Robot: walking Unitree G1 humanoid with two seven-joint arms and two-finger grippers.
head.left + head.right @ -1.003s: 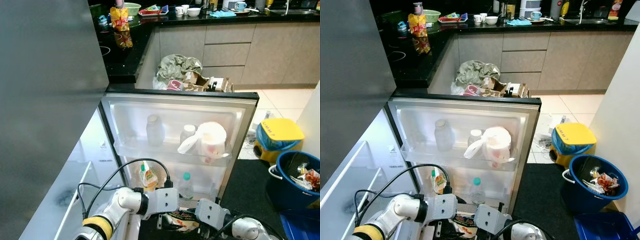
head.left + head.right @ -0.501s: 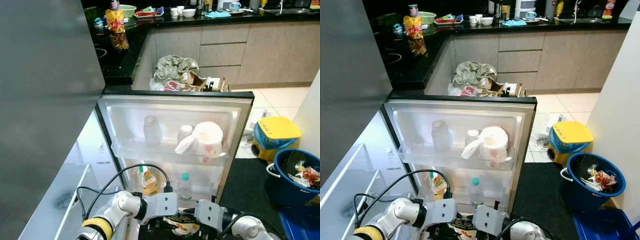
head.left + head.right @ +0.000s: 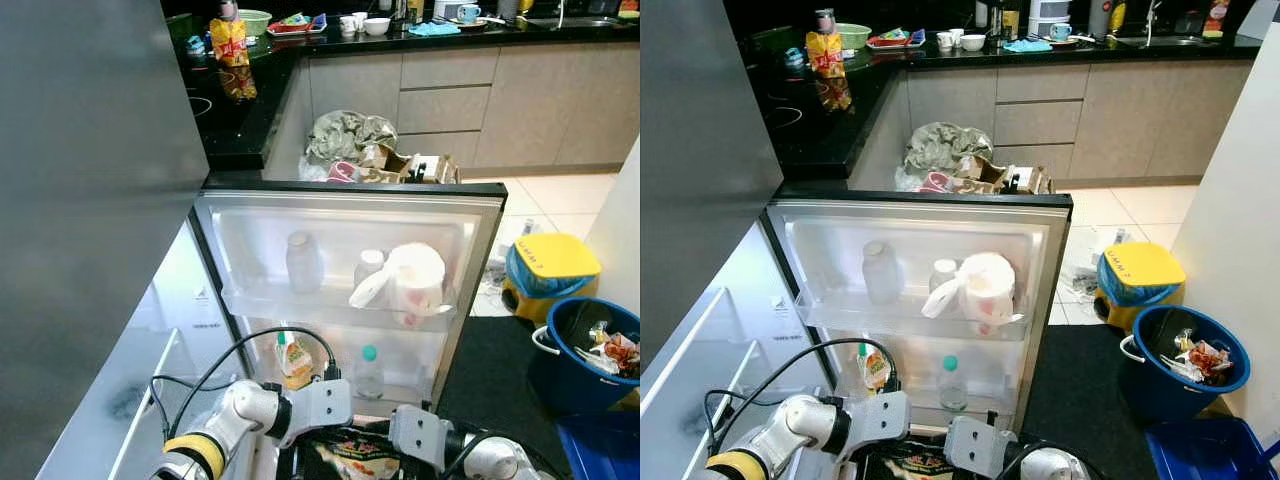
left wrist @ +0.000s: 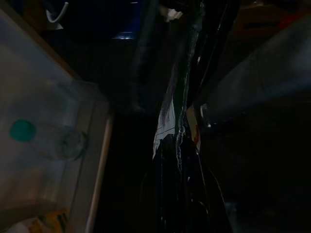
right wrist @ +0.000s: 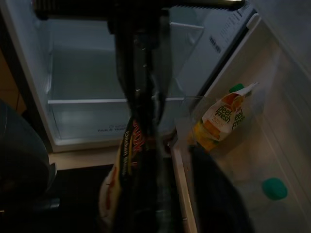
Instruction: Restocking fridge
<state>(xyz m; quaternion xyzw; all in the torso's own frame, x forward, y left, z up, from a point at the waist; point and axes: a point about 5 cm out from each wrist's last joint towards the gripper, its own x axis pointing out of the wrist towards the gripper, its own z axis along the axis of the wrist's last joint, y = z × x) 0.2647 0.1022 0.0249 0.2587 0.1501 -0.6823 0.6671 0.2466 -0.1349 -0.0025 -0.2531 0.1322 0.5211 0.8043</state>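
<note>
Both arms are holding a dark, crinkly snack packet (image 3: 362, 455) low in front of the open fridge door (image 3: 350, 215); the left gripper (image 4: 181, 145) is pinching the packet's thin sealed edge, while the right gripper (image 5: 141, 121) appears to be closing on its limp body, though I cannot tell for certain. Risk, as a judgement: the slick, floppy foil may be slipping or snagging on the translucent plastic door shelf (image 3: 340, 310), which is already carrying a wrapped white plastic bag and clear bottles.
</note>
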